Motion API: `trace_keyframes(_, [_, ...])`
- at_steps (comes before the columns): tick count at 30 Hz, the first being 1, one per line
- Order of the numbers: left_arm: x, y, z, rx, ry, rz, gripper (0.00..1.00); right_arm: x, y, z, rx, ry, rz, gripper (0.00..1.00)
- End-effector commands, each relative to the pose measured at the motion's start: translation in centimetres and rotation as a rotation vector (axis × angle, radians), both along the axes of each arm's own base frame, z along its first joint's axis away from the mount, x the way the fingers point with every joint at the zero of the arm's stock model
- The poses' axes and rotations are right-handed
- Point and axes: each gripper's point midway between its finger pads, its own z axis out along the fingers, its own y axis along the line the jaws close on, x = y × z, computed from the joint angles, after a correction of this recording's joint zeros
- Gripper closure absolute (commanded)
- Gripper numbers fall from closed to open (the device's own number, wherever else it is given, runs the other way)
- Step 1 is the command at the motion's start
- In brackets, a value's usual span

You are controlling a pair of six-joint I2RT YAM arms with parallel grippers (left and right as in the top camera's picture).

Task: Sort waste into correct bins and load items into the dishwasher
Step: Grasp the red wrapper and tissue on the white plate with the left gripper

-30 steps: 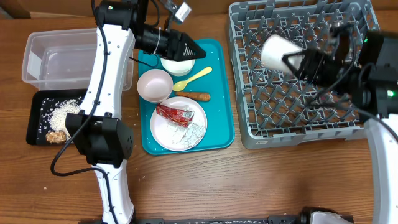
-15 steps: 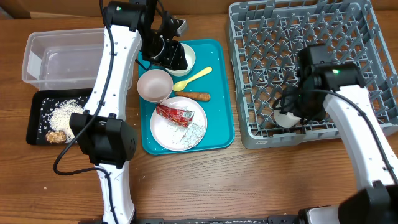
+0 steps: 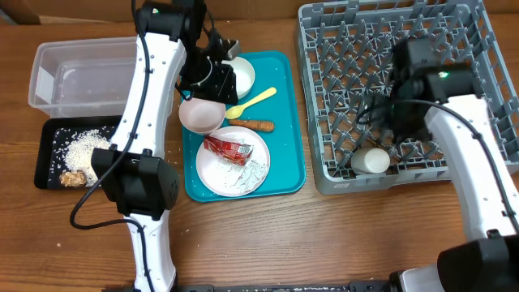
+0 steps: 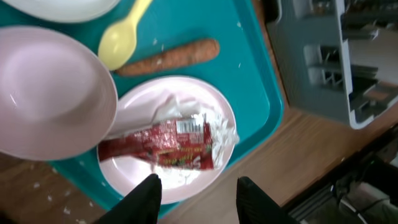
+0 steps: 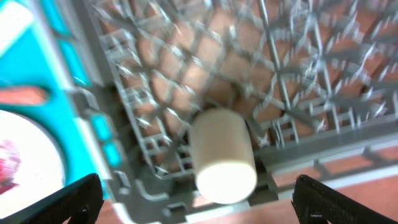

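The small white cup lies on its side in the front left corner of the grey dish rack. In the right wrist view the cup lies between my wide-open right gripper's fingers, untouched. In the overhead view the right gripper hovers just behind the cup. My left gripper is open and empty behind the plate, which holds the red wrapper and white napkin. The carrot stick, yellow spoon and a bowl lie nearby. In the overhead view the left gripper partly hides the far bowl.
The teal serving tray holds the plate, bowls, spoon and carrot. The clear tub stands at the far left. The black tray in front of it holds rice and a brown lump.
My right gripper carried the cup down into the rack's front left corner, let go and pulled back. My left gripper shifted left from the far bowl, over the tray.
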Motion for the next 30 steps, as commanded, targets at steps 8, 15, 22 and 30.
trace_keyframes(8, [-7.3, -1.3, -4.3, 0.639, 0.010, -0.126, 0.57, 1.4, 0.4, 4.6, 0.011, -0.138, 0.059, 0.00])
trace_keyframes(15, [-10.4, -2.6, -6.4, 0.423, -0.082, -0.202, 0.48, 1.6, 0.4, 4.6, 0.007, -0.146, 0.077, 0.00])
trace_keyframes(22, [-9.8, -2.2, -13.4, 0.387, -0.120, -0.294, 0.28, 1.4, 0.4, 4.5, 0.006, -0.139, 0.077, 0.00])
trace_keyframes(30, [-10.0, -2.1, -17.8, 0.262, -0.005, -0.342, 0.27, 1.4, 0.4, 4.6, 0.007, -0.140, 0.076, 0.00])
